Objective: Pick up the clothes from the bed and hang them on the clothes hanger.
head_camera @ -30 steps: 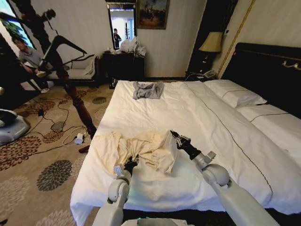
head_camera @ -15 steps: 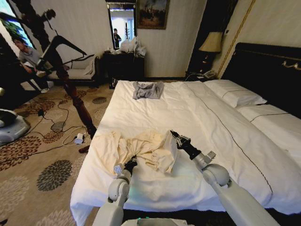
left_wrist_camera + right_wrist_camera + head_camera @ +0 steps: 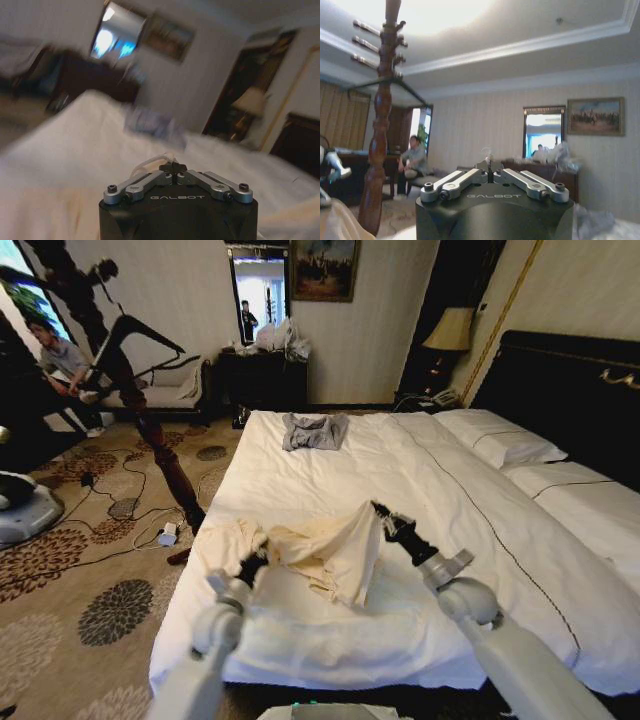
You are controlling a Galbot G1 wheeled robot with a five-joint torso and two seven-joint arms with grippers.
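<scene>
Two grippers grasp the clothes (image 3: 325, 550), a pale cream-yellow garment, above the near left part of the bed (image 3: 420, 490). Left gripper (image 3: 256, 562): fingers closed on the garment's left portion, well above the sheet near the bed's left edge. Its wrist view shows the fingers (image 3: 172, 167) pinched together at the tip on a thin pale fold. Right gripper (image 3: 378, 512): fingers closed on the garment's right edge, held higher than the left gripper. Its wrist view shows the fingers (image 3: 489, 168) drawn together. The fabric stretches between the two grippers as a sagging band, and its lower part hangs down and rests on the sheet. One part of the garment lies on the bed left of the left gripper. A smaller grey garment (image 3: 314, 430) lies flat at the far end of the bed, well apart. A dark wooden coat stand (image 3: 150, 430) rises from the carpet left of the bed.
</scene>
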